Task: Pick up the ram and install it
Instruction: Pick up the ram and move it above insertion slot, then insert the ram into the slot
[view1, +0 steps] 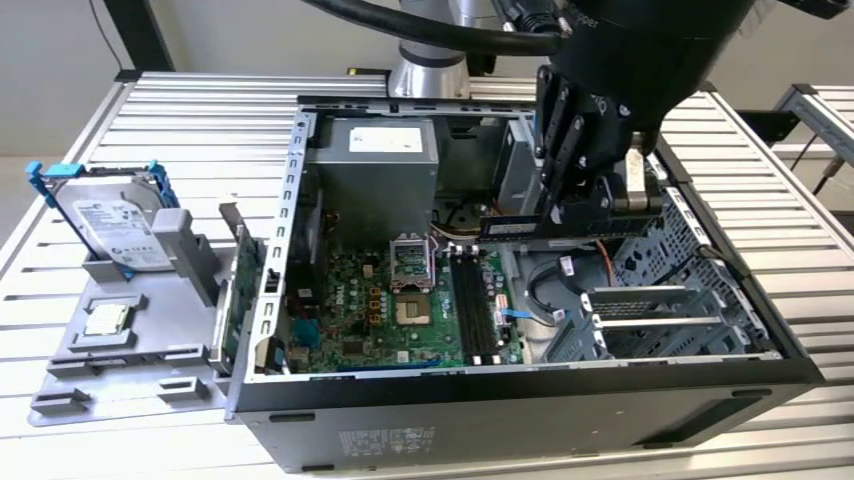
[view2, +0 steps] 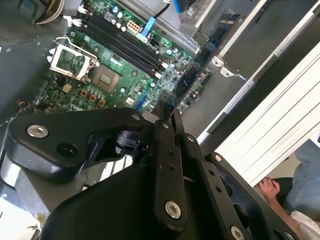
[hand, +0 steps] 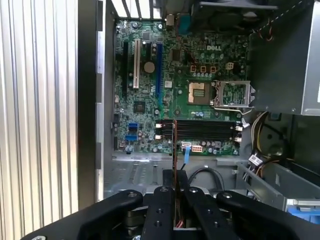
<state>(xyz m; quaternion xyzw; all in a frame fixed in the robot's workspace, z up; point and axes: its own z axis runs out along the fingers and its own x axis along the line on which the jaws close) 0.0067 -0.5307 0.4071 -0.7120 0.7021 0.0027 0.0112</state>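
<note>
The ram (view1: 514, 228), a dark blue-green stick, hangs level above the open case (view1: 534, 410), pinched near its middle by the gripper (view1: 587, 215), whose jaws are drawn narrow onto the board. It is clear of the motherboard (view1: 360, 310) and not yet seated. In the first wrist view the ram (hand: 174, 150) shows edge-on as a thin line running out from between the black fingers (hand: 162, 200), over the near end of the four black slots (hand: 205, 131). From where I stand the slots (view1: 470, 300) lie just below the stick and towards the exterior view's left, beside the processor socket (view1: 408, 300), with the grey power supply (view1: 380, 165) behind. Well apart, at the exterior view's left, a hard drive (view1: 114, 220) in a blue frame stands upright on a grey tray (view1: 147, 350) with a small square chip (view1: 107, 318) beside it, all on the slatted metal table (view1: 747, 160).
</note>
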